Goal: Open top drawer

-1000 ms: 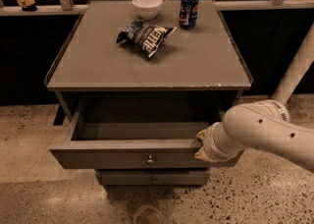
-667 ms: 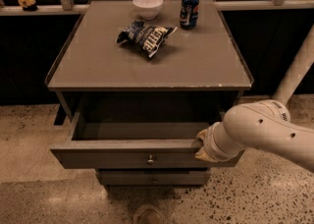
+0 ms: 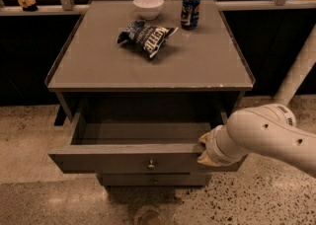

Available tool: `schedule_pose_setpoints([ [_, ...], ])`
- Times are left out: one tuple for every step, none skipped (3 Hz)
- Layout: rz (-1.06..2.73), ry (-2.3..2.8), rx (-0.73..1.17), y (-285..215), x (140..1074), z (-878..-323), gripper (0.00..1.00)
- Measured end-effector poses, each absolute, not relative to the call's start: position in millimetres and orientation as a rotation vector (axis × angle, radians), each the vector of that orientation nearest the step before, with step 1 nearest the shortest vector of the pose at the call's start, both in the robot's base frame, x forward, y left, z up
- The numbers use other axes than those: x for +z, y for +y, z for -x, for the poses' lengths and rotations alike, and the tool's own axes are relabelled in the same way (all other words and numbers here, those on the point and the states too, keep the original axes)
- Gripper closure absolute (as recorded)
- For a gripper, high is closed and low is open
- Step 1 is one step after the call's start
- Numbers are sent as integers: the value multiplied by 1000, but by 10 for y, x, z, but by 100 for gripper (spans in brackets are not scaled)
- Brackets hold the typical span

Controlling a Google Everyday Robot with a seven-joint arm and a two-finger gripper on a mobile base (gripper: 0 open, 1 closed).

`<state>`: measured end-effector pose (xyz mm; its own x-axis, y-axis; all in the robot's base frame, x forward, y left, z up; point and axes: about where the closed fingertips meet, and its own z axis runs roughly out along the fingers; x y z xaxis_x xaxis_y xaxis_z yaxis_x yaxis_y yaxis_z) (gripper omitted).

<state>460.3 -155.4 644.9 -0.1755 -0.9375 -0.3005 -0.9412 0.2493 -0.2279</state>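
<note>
Pulling the wide grey top drawer [image 3: 108, 160] straight toward 6 o'clock should avoid racking; the gripper [image 3: 203, 149] is at its 3 o'clock end, and I cannot tell whether it has hold.

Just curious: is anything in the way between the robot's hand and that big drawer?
Nothing visible. The gripper sits at the front edge of the top drawer, right of its knob.

Grey top drawer [image 3: 108, 162] stands pulled out, gripper [image 3: 203, 149] at its right end.
</note>
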Motion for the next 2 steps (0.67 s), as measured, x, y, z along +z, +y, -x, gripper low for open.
schedule_pose_setpoints([
  [1735,2131,-23,-1575,6360,-4425,100],
  [1735,2131,-23,-1576,6398,-4431,100],
])
